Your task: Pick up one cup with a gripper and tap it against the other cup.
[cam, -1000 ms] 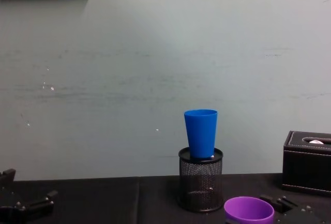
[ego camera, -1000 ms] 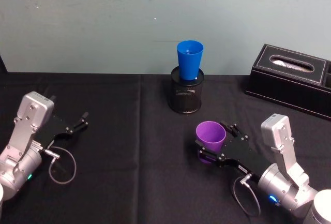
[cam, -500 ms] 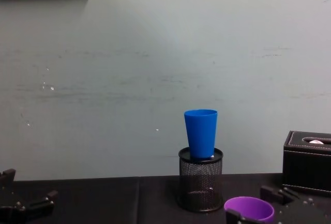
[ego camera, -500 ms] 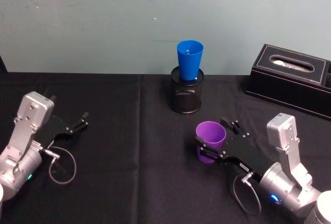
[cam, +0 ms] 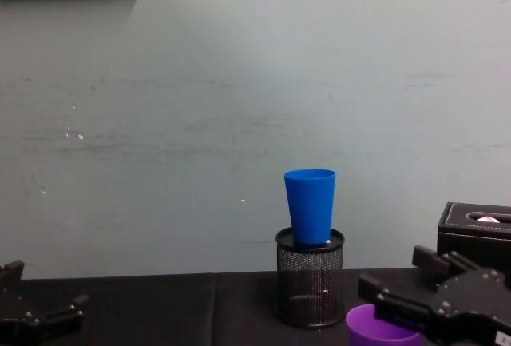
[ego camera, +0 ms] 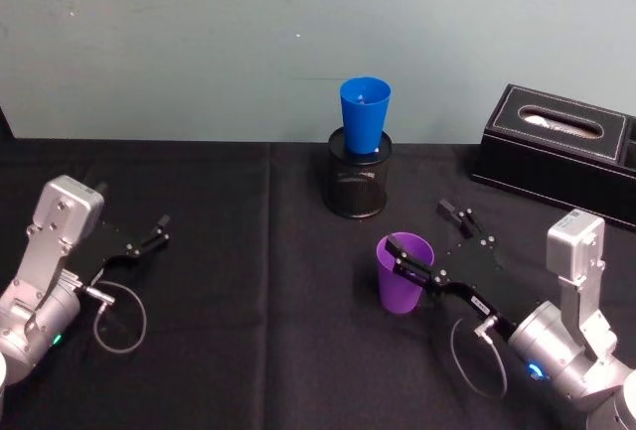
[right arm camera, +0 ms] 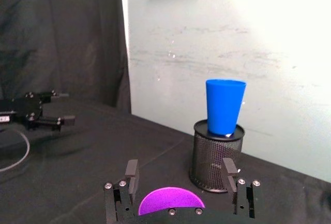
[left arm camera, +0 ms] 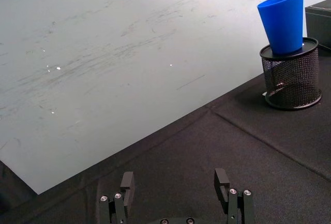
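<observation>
I am looking at the purple cup (ego camera: 403, 273) standing upright on the black surface (ego camera: 248, 351), right of centre and nearer than the blue cup (ego camera: 364, 114), which is sitting on top of the black mesh pen holder (ego camera: 359, 184) at the far middle. The right gripper (ego camera: 433, 241) is hanging over the purple cup with its jaws spread wide; one finger is crossing above the rim, the other is out to the far right, and neither seems to be gripping the cup. In the right wrist view the purple cup is showing low between the two jaws. The left gripper (ego camera: 157, 232) is resting at the near left with its jaws open and empty.

My worry is that the jaws are sitting high: closing here could catch only the rim, tip the cup or squeeze it out. The blue cup is perched loosely on the holder, so a hard tap could topple it, holder and all.

There is open surface between the two cups for the approach. The black tissue box (ego camera: 564, 150) is bounding the far right, so I am favouring a path to the left of it.
</observation>
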Robot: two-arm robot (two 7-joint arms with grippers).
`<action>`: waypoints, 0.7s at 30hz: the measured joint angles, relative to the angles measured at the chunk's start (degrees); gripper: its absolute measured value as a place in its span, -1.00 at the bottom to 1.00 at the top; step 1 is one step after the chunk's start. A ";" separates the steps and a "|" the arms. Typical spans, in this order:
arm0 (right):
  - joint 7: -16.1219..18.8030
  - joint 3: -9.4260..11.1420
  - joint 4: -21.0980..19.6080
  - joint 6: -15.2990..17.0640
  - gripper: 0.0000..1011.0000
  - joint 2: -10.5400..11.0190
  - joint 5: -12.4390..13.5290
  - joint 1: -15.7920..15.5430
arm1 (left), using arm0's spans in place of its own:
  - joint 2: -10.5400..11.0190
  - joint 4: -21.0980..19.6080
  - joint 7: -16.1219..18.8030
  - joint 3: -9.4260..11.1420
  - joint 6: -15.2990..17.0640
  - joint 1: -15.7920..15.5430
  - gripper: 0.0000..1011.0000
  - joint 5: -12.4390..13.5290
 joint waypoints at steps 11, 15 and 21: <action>-0.23 0.42 -0.22 -0.76 0.99 -0.25 0.36 -0.21 | 0.00 0.00 0.00 0.00 0.00 0.00 1.00 0.00; -0.28 0.35 -0.19 -0.70 0.99 -0.24 0.33 -0.19 | 0.00 0.00 0.00 0.00 0.00 0.00 1.00 0.00; -0.33 0.31 -0.16 -0.58 0.99 -0.21 0.29 -0.17 | 0.00 0.00 0.00 0.00 0.00 0.00 1.00 0.00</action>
